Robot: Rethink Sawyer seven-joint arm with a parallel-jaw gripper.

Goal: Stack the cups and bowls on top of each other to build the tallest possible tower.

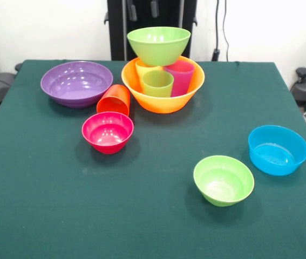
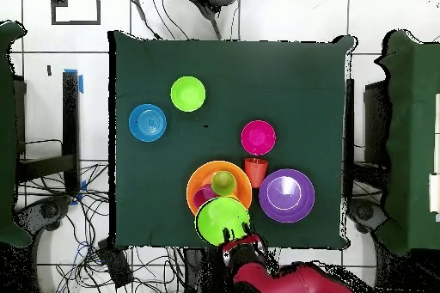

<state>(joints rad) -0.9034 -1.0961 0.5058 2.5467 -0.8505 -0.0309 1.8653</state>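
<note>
The tower stands at the table's far side. Its base is the large orange bowl [image 1: 162, 100] [image 2: 199, 188]. In it stand the yellow cup [image 1: 142, 67], the light green cup [image 1: 157, 83] [image 2: 223, 183] and the purple-magenta cup [image 1: 181, 75] [image 2: 204, 197]. The large light green bowl [image 1: 158, 44] [image 2: 222, 219] rests upright on top of them. The orange-red cup [image 1: 114, 100] [image 2: 255, 171] lies on its side beside the orange bowl. The gripper [image 2: 234, 242] shows in the overhead view, at the table's edge next to the large green bowl.
The wide purple bowl [image 1: 76, 82] [image 2: 286, 195] sits beside the tower. The small pink-red bowl [image 1: 108, 131] [image 2: 258, 137] is just past the fallen cup. The small light green bowl [image 1: 223, 179] [image 2: 187, 94] and the blue bowl [image 1: 278, 149] [image 2: 148, 123] stand apart on the green table [image 1: 142, 216].
</note>
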